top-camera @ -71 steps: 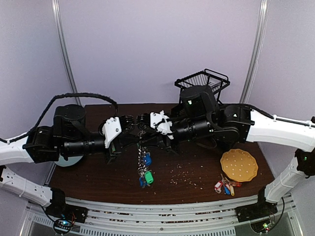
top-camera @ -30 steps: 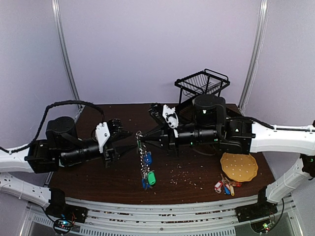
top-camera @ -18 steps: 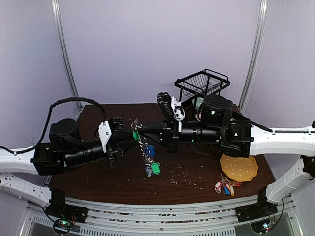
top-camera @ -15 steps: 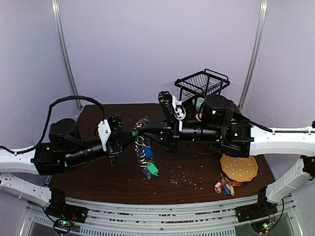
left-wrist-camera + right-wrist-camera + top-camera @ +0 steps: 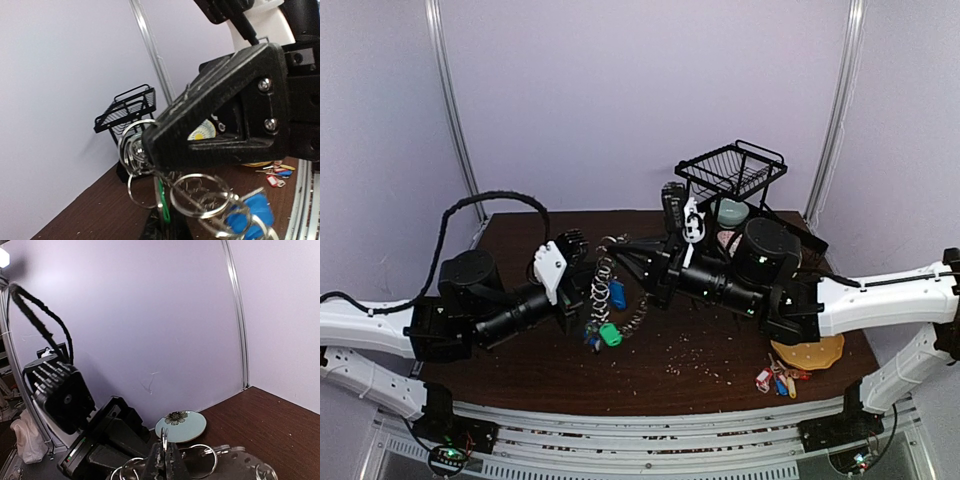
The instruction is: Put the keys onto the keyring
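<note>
The keyring (image 5: 603, 272), a silver ring strung with small loops and blue and green tags, hangs in the air between both arms above the table's middle. My right gripper (image 5: 620, 247) is shut on its wire; in the right wrist view the thin ring (image 5: 163, 436) stands pinched between the closed fingertips (image 5: 170, 460). My left gripper (image 5: 586, 298) meets the bunch from the left and is shut on a green-tagged key (image 5: 161, 200) among the loops (image 5: 200, 196). A blue tag (image 5: 250, 215) dangles beside it. Loose keys (image 5: 776, 381) with red, yellow and blue tags lie at front right.
A black wire basket (image 5: 731, 168) stands at the back right, and a teal flowered plate (image 5: 730, 211) lies at the table's left. A yellow perforated disc (image 5: 807, 350) lies under the right arm. Crumbs dot the brown table (image 5: 690, 352).
The left gripper closed on a key in the bunch. The right gripper carried the keyring up and back, and its hanging tags swung left toward the left arm, which moved in.
</note>
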Robot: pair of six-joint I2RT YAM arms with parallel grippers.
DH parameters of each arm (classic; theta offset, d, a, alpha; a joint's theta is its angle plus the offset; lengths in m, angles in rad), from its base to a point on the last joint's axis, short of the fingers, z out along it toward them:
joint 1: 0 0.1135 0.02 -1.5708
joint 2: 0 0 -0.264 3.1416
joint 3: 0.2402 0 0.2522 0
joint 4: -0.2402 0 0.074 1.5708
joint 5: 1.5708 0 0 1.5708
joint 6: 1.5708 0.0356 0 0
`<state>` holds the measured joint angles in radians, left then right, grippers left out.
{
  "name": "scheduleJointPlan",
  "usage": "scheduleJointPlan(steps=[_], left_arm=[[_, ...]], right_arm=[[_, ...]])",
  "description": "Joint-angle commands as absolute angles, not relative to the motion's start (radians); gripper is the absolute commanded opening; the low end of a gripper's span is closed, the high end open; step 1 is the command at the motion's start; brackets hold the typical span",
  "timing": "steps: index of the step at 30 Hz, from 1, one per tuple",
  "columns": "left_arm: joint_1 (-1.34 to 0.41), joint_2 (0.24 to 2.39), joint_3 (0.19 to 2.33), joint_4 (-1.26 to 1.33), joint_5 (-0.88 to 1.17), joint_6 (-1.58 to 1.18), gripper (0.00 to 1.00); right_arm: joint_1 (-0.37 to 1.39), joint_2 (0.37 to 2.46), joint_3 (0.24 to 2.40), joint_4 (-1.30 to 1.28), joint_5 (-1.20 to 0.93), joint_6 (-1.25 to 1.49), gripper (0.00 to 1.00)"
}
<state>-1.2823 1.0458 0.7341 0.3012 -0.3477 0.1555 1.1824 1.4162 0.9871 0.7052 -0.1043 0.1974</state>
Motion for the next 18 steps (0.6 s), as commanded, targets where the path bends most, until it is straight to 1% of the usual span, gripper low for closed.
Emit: scheduleJointPlan(steps=[1,3,6,10,11,12,13,15,18], left_arm=[[-1.373,1.112,0.731,0.367,-0.49,0.277,0.0],[-1.374,1.122,0.724,0.378,-0.446,0.279,0.0],[-1.374,1.113,0.697,0.411,-0.304,0.249,0.0],[-1.368,1.093,0.676,0.427,-0.255,0.188,0.0],[-1.368,1.081,0.669,0.427,-0.254,0.179,0.21],[-1.367,1.063,0.66,0.425,-0.256,0.174,0.35],[-1.364,1.041,0.65,0.421,-0.262,0.172,0.44],[-1.355,0.978,0.628,0.39,-0.267,0.175,0.53],[-1.342,0.859,0.605,0.302,-0.226,0.188,0.6]], right_arm=[[1.172,1.461,1.046,0.882,0.152,0.237,0.0],[1.172,1.485,1.048,0.925,0.14,0.234,0.0],[1.164,1.513,1.051,0.975,0.066,0.212,0.0],[1.142,1.517,1.057,0.975,-0.018,0.232,0.0],[1.137,1.515,1.055,0.969,-0.038,0.233,0.0],[1.134,1.512,1.055,0.956,-0.064,0.223,0.0],[1.131,1.507,1.055,0.931,-0.094,0.194,0.0],[1.131,1.49,1.05,0.87,-0.146,0.145,0.0],[1.13,1.455,1.02,0.834,-0.228,0.086,0.0]])
